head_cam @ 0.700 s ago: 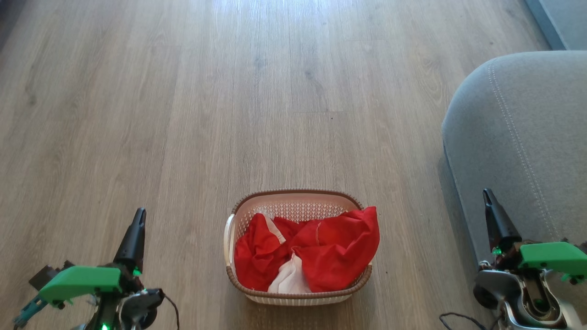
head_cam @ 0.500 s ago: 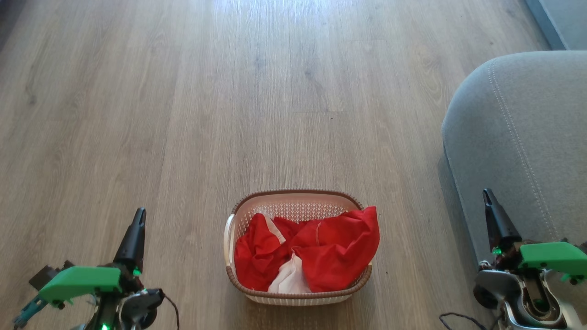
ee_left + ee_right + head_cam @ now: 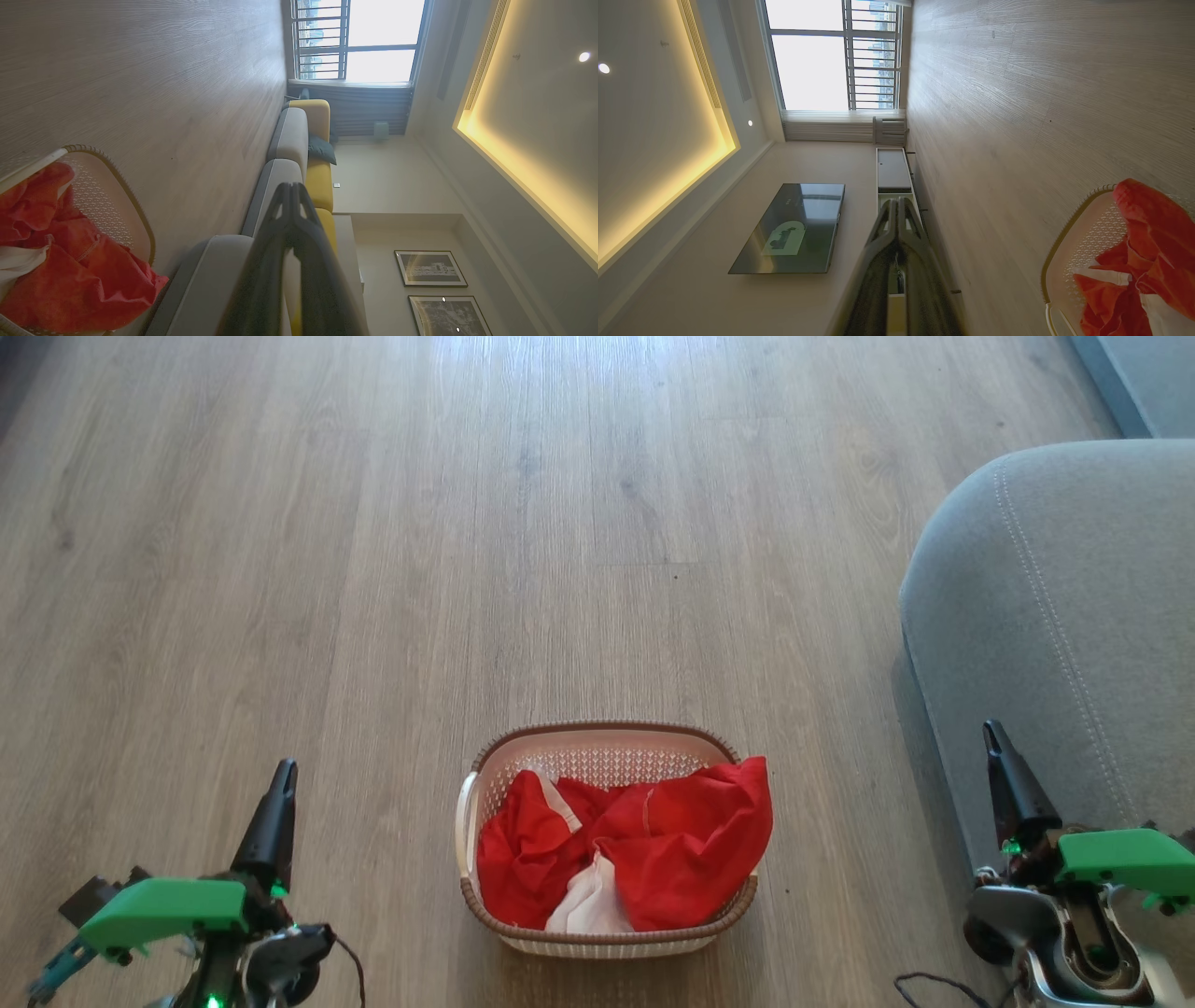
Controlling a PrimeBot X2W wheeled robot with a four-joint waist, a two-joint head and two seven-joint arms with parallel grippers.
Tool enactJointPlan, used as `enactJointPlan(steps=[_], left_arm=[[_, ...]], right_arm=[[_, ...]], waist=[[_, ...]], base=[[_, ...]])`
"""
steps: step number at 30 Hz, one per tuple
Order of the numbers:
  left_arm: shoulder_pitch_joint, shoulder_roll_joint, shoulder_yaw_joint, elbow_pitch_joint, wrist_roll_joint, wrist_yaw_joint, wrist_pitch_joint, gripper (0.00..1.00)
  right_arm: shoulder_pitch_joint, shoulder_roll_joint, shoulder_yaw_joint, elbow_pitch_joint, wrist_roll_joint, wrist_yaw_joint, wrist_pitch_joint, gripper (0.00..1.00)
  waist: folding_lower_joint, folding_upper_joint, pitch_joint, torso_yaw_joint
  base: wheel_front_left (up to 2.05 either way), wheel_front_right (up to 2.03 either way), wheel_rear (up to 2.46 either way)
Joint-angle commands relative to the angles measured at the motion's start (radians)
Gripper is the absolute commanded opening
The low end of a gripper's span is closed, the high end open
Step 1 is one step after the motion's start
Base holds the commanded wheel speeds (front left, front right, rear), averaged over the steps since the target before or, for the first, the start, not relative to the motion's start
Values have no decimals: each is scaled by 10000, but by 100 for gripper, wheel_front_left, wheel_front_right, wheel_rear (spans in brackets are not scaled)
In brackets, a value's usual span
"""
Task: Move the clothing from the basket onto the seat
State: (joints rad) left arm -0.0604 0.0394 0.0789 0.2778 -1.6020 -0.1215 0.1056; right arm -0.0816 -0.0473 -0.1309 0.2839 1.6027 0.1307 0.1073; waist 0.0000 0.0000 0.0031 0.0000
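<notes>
Head view. The basket (image 3: 603, 727) is standing on the wood-look floor (image 3: 467, 523) at six o'clock of the frame, between the two arms and touching neither. The clothing (image 3: 681, 859) is lying bunched inside it, filling it almost wall to wall. A red fold is spilling over the rim on the basket's three o'clock side, and a white patch is showing at its six o'clock edge.

The seat (image 3: 1074, 616) is occupying the three o'clock side of the frame, with a strip of bare floor separating it from the basket.

The left gripper (image 3: 284, 770) is hovering at seven o'clock, fingers pointing towards twelve, jaws pressed together and empty. It is sitting well off the basket's nine o'clock side. The right gripper (image 3: 988, 730) is hovering at four o'clock, overlapping the seat's near edge in the picture, jaws likewise closed tip to tip and empty.

Both wrist views are showing the fingers meeting at their tips. The basket and clothing are appearing at eight o'clock in the left wrist view and at four o'clock in the right.
</notes>
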Motion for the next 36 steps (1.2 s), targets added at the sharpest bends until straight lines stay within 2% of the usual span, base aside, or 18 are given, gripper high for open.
enactJointPlan(steps=[1, 5, 6, 7, 10, 23, 36], left_arm=[[-476, 108, 345, -329, -70, -92, 73, 0], [-476, 108, 345, -329, -70, -92, 73, 0], [-476, 108, 345, -329, -70, -92, 73, 100], [0, -3, -2, 26, 3, 11, -7, 100], [272, -54, -63, 495, 2, 15, -14, 100], [-141, 70, -155, 566, 353, 4, -387, 100], [-497, 190, -160, 452, 2162, -8, -804, 100]], right_arm=[[-263, -29, 175, -391, 62, 0, 56, 0], [-263, -29, 175, -391, 62, 0, 56, 0], [-263, -29, 175, -391, 62, 0, 56, 100], [-3, 3, 8, 34, -4, 0, -1, 100], [217, 38, 52, 550, -2, 0, -2, 100], [-256, -92, 390, 572, -316, 0, -315, 100], [-875, -322, 915, 885, -1401, 0, -798, 100]], waist=[[0, 0, 0, 0], [0, 0, 0, 0], [0, 0, 0, 0], [0, 0, 1, 0], [0, 0, 1, -1], [0, 0, 32, -6], [0, 0, 57, -19]], base=[[0, 0, 0], [0, 0, 0], [0, 0, 0], [0, 0, 0], [0, 0, 0], [0, 0, 0], [0, 0, 0]])
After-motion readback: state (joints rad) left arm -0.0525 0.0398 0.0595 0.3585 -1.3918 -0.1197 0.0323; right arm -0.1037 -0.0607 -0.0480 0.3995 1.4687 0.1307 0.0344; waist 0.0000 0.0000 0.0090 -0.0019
